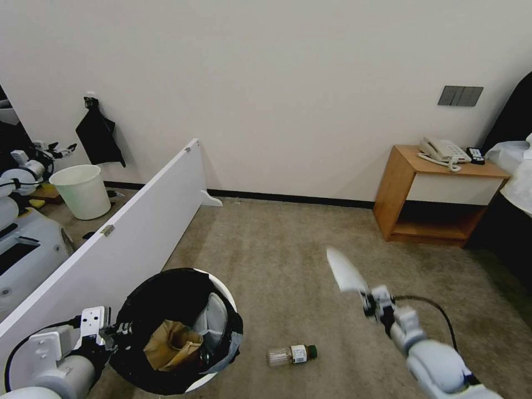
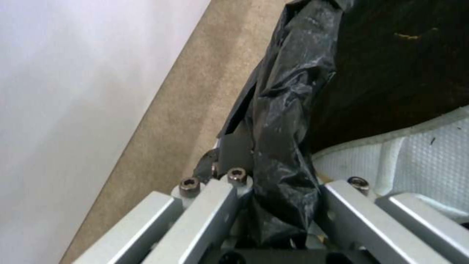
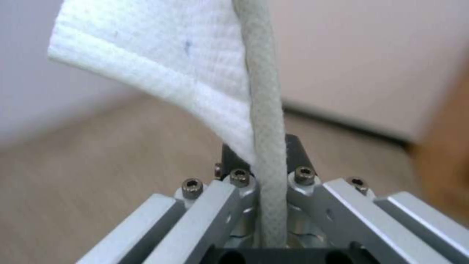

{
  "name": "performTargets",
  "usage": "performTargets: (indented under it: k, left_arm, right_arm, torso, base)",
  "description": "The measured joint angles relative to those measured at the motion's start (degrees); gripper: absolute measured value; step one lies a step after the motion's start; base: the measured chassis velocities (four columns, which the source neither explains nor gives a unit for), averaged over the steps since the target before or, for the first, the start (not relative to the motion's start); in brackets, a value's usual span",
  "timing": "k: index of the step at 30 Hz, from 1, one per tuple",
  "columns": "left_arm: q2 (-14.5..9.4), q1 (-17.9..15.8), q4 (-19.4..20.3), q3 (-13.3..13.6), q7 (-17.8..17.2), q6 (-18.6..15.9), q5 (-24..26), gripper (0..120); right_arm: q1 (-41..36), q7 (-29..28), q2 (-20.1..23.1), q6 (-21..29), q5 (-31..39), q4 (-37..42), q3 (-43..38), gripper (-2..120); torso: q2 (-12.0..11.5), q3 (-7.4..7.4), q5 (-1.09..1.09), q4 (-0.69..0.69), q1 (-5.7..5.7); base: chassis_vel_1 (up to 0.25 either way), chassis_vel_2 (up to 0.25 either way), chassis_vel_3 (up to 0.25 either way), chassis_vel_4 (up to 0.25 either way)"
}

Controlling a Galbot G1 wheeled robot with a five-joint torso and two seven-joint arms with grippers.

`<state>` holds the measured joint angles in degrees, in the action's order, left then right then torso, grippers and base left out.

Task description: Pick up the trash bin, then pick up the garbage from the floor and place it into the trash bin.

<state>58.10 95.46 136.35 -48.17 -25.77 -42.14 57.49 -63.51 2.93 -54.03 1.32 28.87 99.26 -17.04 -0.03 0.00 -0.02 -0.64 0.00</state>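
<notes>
The trash bin (image 1: pixel 224 291), white with a black bag liner (image 2: pixel 283 121), hangs at lower left of the head view, my left gripper (image 1: pixel 113 332) shut on its lined rim. Inside lie a brown paper bag (image 1: pixel 169 343) and a white slipper (image 1: pixel 210 321), whose textured upper (image 2: pixel 430 154) also shows in the left wrist view. My right gripper (image 1: pixel 368 299) is raised over the floor (image 1: pixel 277 249), shut on a second white slipper (image 1: pixel 343 270), whose sole edge (image 3: pixel 266 128) is pinched between the fingers. A clear green-capped bottle (image 1: pixel 291 354) lies on the carpet between bin and right arm.
A long white partition board (image 1: pixel 127 221) runs along my left, close to the bin. Behind it stand an unlined pale bin (image 1: pixel 83 191) and another robot (image 1: pixel 22 177). A wooden bedside table (image 1: pixel 438 194) with a phone stands at the right wall.
</notes>
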Motion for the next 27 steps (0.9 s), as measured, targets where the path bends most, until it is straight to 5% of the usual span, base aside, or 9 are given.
performTargets:
  k: [10,15,27]
  left_arm:
    - [-2.49,-1.31,-1.3,1.05,-0.47,0.0,2.13,2]
    - [-2.94,-1.08,-1.43,1.43,-0.58,0.0,2.36,2]
    - [-2.96,-0.84,-1.04,1.49,-0.72,0.0,2.26,2]
  right_arm:
    - [12.46,8.04,-0.09,-7.97,16.17,4.25,10.23,1]
    - [24.71,11.52,-3.54,-11.09,24.55,4.41,20.81,1]
    - [31.61,16.38,-8.85,-13.52,30.6,3.63,32.66,1]
  torso:
    - [0.0,0.0,-0.01,0.01,0.0]
    - [0.0,0.0,0.0,0.02,0.0]
    - [-0.01,0.0,0.01,-0.02,0.0]
  base:
    - [0.0,0.0,0.0,0.0]
    - [0.0,0.0,0.0,0.0]
    - [0.0,0.0,0.0,0.0]
